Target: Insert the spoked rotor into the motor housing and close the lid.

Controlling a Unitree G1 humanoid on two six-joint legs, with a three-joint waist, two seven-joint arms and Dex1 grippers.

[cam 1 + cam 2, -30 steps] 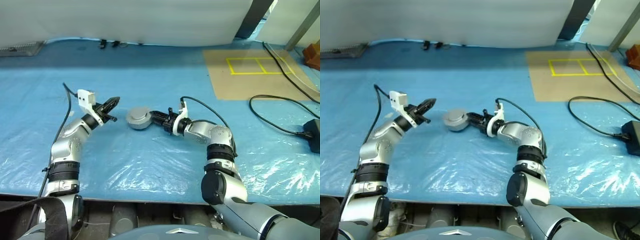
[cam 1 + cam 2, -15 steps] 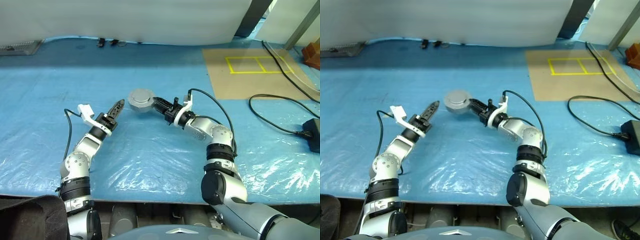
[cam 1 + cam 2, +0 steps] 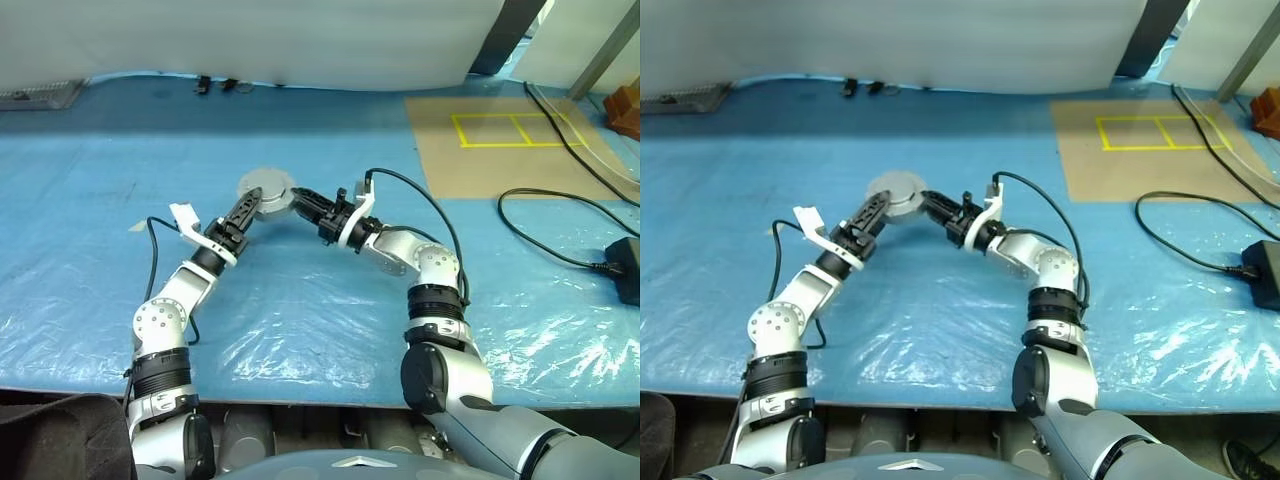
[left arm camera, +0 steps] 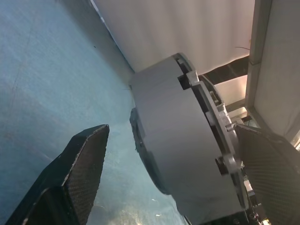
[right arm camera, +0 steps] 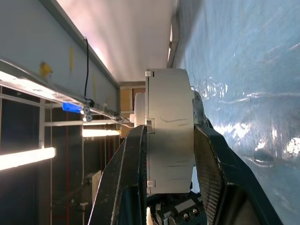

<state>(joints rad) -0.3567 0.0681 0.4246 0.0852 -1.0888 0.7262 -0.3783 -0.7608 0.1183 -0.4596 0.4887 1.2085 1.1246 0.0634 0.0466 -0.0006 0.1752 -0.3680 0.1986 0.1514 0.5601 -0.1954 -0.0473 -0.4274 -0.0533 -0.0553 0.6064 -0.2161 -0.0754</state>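
Observation:
My right gripper (image 3: 296, 198) is shut on a thick grey round unit (image 3: 264, 186), held roughly flat above the blue table. It looks like the motor housing with the lid on it. Its plain grey face shows and the windings are hidden. The right wrist view has both fingers (image 5: 131, 178) pressed on its flat faces (image 5: 168, 136). My left gripper (image 3: 251, 204) is open at the unit's near left side. Its fingers (image 4: 77, 173) stand on either side of the unit (image 4: 183, 154), with a gap to it. The spoked rotor is out of view.
A brown board (image 3: 500, 150) with yellow taped rectangles lies at the back right. A black cable (image 3: 560, 205) runs to a black adapter (image 3: 628, 268) at the right edge. Small dark parts (image 3: 215, 86) sit by the white sheet at the table's far edge.
The right gripper has carried the grey unit up and to the left. The left arm has swung in towards it, its wrist has rolled, and its fingers have gone from shut to open.

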